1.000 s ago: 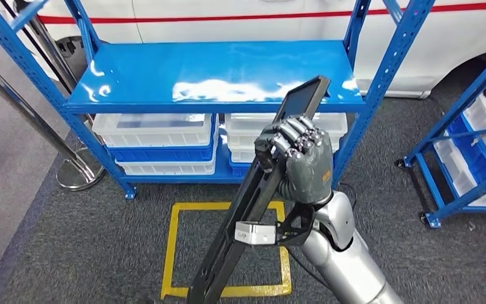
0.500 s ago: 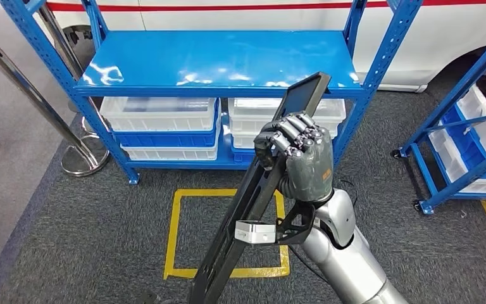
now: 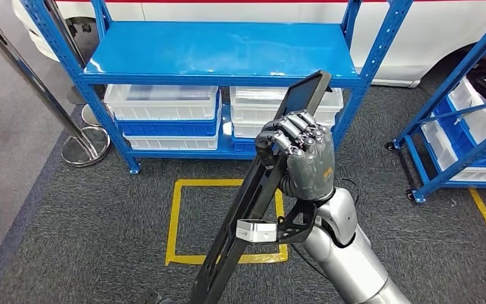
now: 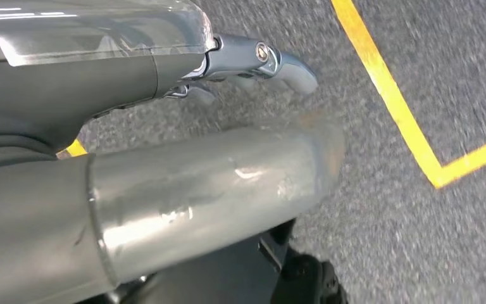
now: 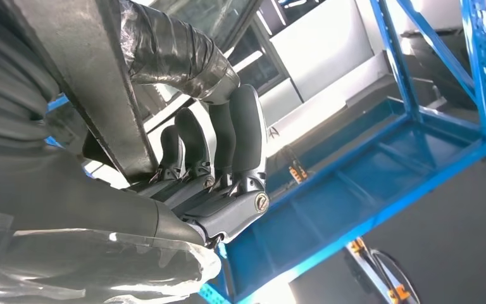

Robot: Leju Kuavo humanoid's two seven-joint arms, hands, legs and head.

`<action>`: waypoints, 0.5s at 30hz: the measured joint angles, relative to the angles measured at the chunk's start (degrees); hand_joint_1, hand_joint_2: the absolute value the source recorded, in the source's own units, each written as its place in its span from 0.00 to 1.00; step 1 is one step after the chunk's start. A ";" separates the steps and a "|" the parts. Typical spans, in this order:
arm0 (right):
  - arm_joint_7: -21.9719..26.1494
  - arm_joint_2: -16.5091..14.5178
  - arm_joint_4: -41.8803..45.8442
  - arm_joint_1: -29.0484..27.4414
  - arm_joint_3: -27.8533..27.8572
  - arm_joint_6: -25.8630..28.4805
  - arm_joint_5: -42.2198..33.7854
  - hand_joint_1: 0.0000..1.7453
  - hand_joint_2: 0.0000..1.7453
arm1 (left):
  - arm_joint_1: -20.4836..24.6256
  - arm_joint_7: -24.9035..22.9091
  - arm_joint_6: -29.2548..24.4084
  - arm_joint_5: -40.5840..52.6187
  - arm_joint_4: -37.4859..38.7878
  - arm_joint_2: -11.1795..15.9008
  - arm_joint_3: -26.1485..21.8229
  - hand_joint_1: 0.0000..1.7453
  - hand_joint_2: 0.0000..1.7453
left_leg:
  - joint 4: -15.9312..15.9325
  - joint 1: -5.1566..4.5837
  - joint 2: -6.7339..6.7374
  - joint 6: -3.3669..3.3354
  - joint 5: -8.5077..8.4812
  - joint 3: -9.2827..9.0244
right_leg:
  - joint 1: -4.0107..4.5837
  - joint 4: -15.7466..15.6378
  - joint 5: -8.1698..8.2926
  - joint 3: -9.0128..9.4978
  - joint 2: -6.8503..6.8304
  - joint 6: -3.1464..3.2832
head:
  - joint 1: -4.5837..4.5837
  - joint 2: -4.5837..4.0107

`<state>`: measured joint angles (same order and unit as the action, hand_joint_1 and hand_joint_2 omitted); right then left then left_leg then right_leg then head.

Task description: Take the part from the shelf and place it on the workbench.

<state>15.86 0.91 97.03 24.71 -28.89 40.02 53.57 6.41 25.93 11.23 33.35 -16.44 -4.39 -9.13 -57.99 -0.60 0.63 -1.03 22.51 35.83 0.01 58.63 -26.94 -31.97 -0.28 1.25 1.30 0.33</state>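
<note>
My right hand [image 3: 300,158] grips a long black part [image 3: 240,221] near its upper end. The part slants from the bottom middle of the head view up toward the blue shelf [image 3: 221,47], whose top board is bare. In the right wrist view the dark fingers [image 5: 228,139] wrap round the part's flat black bar [image 5: 82,82]. My left hand [image 4: 164,57] hangs low over grey carpet with a finger stretched out and nothing in it.
White bins [image 3: 164,104] sit on the shelf's lower level. A yellow taped square [image 3: 174,221] marks the carpet in front. A metal stanchion [image 3: 31,76] stands at the left, a second blue rack [image 3: 462,145] at the right, a white vehicle [image 3: 417,38] behind.
The whole picture has shifted: the shelf now sits higher and farther off, so the camera has moved back. My right hand keeps its hold on the part.
</note>
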 joint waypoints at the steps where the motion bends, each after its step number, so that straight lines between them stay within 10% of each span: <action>1: 0.00 0.00 0.01 0.06 0.00 0.00 0.00 1.00 1.00 | 0.00 -0.04 0.00 -0.02 0.00 0.00 0.07 0.00 0.00 | -0.39 -0.02 -0.13 0.35 0.59 0.31 | -0.24 -0.55 0.58 -0.10 -0.12 0.17 | 0.03 0.00; 5: 0.01 0.00 0.00 0.20 0.00 -0.02 0.02 1.00 1.00 | -0.02 -0.12 0.02 -0.28 0.00 0.04 0.41 0.00 0.00 | -11.23 1.02 -0.38 2.21 8.89 3.86 | -0.81 -1.39 2.86 -1.95 -0.43 0.68 | 0.07 0.00; 7: 0.01 0.01 -0.03 0.14 0.00 -0.02 0.14 1.00 1.00 | -0.03 -0.14 0.02 -0.63 0.00 0.04 0.68 0.00 0.00 | -14.91 1.77 -0.37 3.07 9.96 4.13 | -1.07 -1.23 3.79 -3.32 -0.43 0.27 | 0.08 0.00; 11: 0.01 0.01 -0.03 0.14 0.00 -0.02 0.27 1.00 1.00 | 0.20 -0.16 0.01 -1.44 -0.04 0.02 1.54 0.00 0.00 | -3.08 2.84 -0.58 4.52 5.74 -4.56 | -2.07 -0.04 5.19 -5.94 -0.35 -1.26 | 0.07 0.00; 15: 0.03 0.03 0.05 0.15 -0.07 0.00 0.35 1.00 1.00 | 0.31 -0.18 0.00 -1.51 -0.11 -0.03 2.00 0.00 0.00 | 0.21 2.22 -1.08 2.35 5.38 -5.97 | -2.11 0.08 6.64 -6.64 -0.24 -3.24 | -0.01 0.00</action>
<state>15.89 0.94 97.09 24.86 -28.96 40.02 53.92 6.72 25.75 11.23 31.85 -16.55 -4.42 -7.14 -57.78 1.62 -0.45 1.32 27.89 29.87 -2.10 58.72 -20.30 -38.60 -0.53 -1.99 1.29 0.33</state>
